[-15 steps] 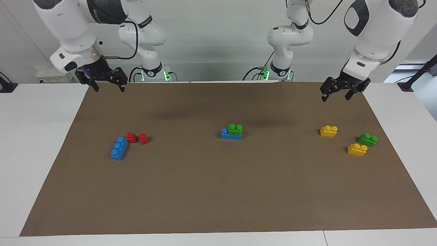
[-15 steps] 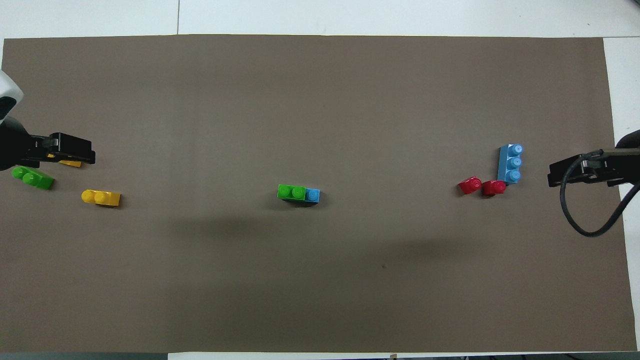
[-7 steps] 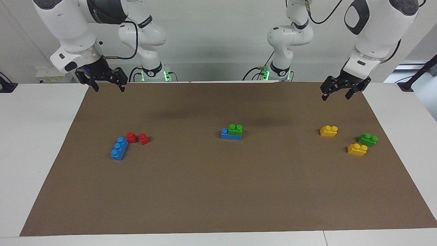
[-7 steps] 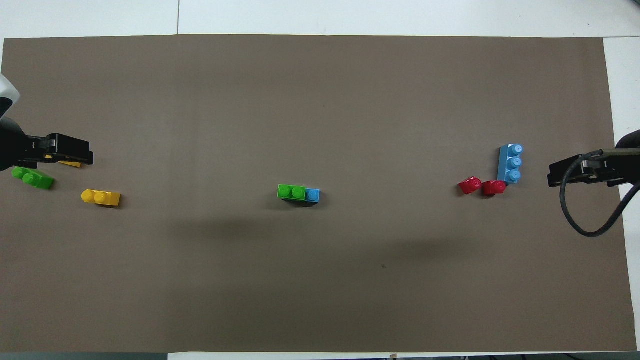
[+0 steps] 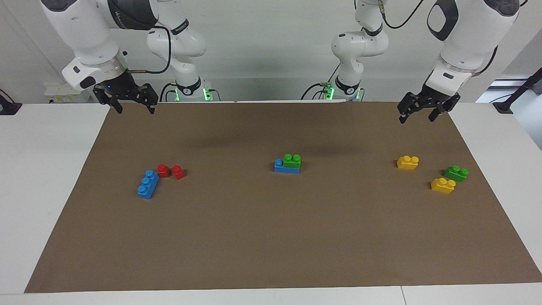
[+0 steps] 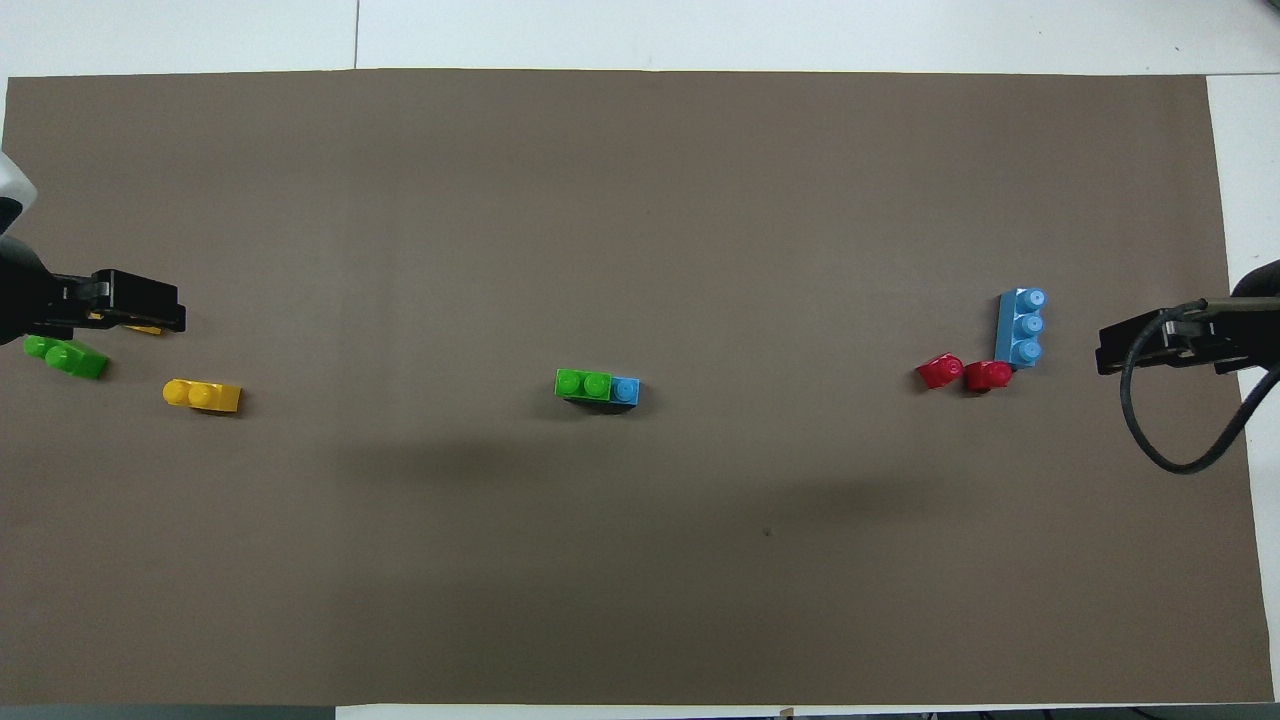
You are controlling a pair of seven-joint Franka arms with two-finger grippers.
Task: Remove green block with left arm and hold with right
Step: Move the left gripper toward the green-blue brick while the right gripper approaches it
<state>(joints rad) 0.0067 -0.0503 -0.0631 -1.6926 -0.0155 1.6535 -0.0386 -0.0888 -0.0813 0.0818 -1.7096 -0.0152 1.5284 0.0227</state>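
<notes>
The green block (image 5: 292, 160), mid-frame, sat studded onto a blue brick (image 5: 286, 168); likely light, rigid, slick, best pinched across its sidewalls. Left gripper (image 5: 416, 112) and right gripper (image 5: 132, 106) hung high, fingers spread, empty.

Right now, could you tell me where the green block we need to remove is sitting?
The green block sits mid-mat, stacked on a blue brick whose one bare stud points toward the right arm's end.

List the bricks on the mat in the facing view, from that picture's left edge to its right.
Lone blue brick → two red bricks → green block on a blue brick → yellow brick → second yellow brick → darker green brick.
</notes>
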